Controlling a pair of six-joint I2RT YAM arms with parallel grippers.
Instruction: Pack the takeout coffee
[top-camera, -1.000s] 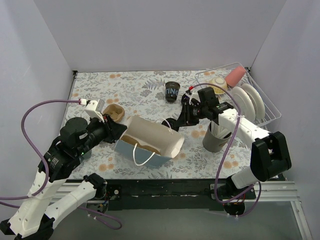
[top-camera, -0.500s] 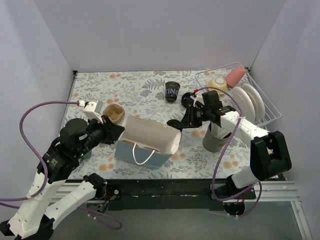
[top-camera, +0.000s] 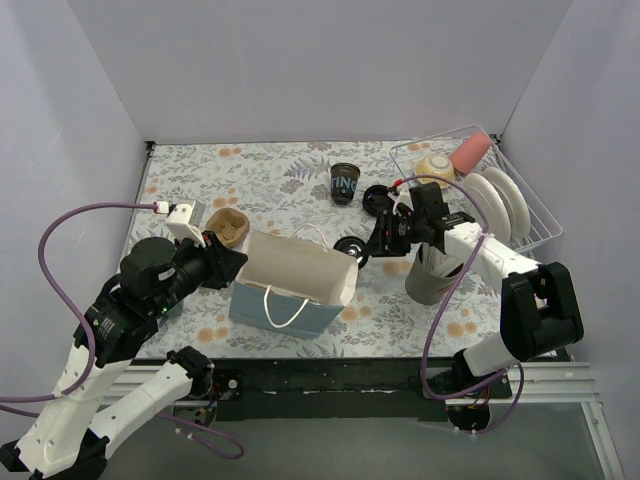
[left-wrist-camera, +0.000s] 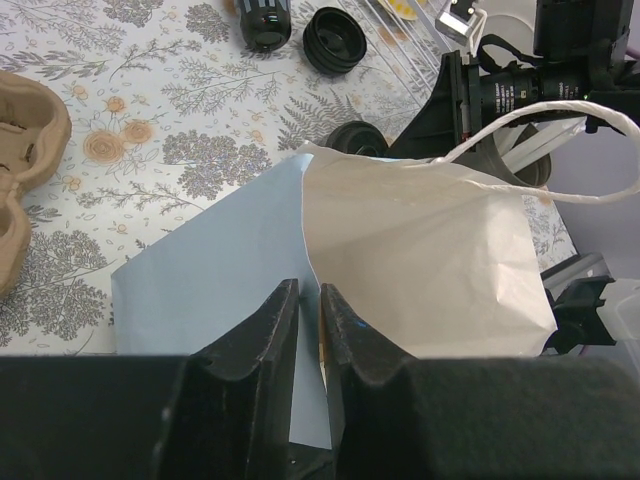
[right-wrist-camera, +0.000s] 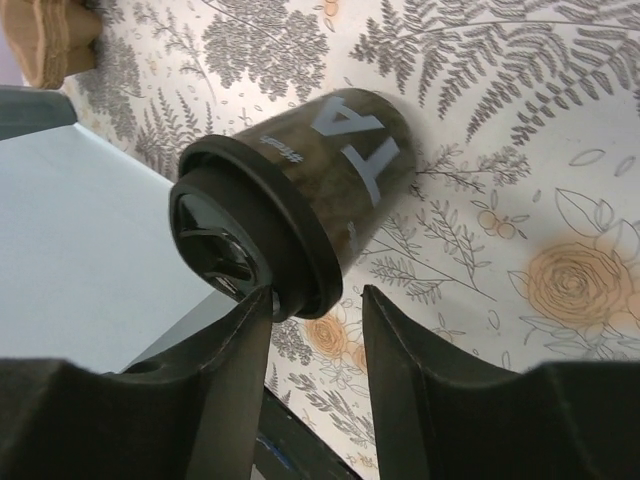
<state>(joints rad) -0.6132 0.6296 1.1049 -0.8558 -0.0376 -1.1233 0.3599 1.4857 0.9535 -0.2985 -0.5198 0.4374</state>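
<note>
Seen from above, the paper bag (top-camera: 290, 285) has swung up out of its lean to the right and now stands on the table (top-camera: 200, 170) with its mouth open upward. The right gripper (top-camera: 368, 243) has drawn back from that mouth toward the grey holder (top-camera: 432, 278). The near cup (top-camera: 349, 247) lies on its side just beside the bag's right wall, outside it, so no cup is packed yet. The bag is better placed to receive a cup, though. The far cup (top-camera: 344, 183) stands well behind, with a loose black lid (top-camera: 377, 198) near it. The left gripper (top-camera: 235, 262) is at the bag's left rim.

In the left wrist view, the left gripper (left-wrist-camera: 305, 295) is nearly closed, pinching the bag's wall (left-wrist-camera: 420, 250) between its fingers and holding it open. The white handle loops across the mouth (a likely snag for a cup going in).

In the right wrist view, the near cup (right-wrist-camera: 330, 170) is black and carries its black lid. A white letter and fine script run along its side, and it lies tipped with the lid toward the bag (right-wrist-camera: 90, 230). The right gripper (right-wrist-camera: 318, 295) has its fingers spread and clamps nothing. The lid's rim sits just at the gap between the tips.
</note>
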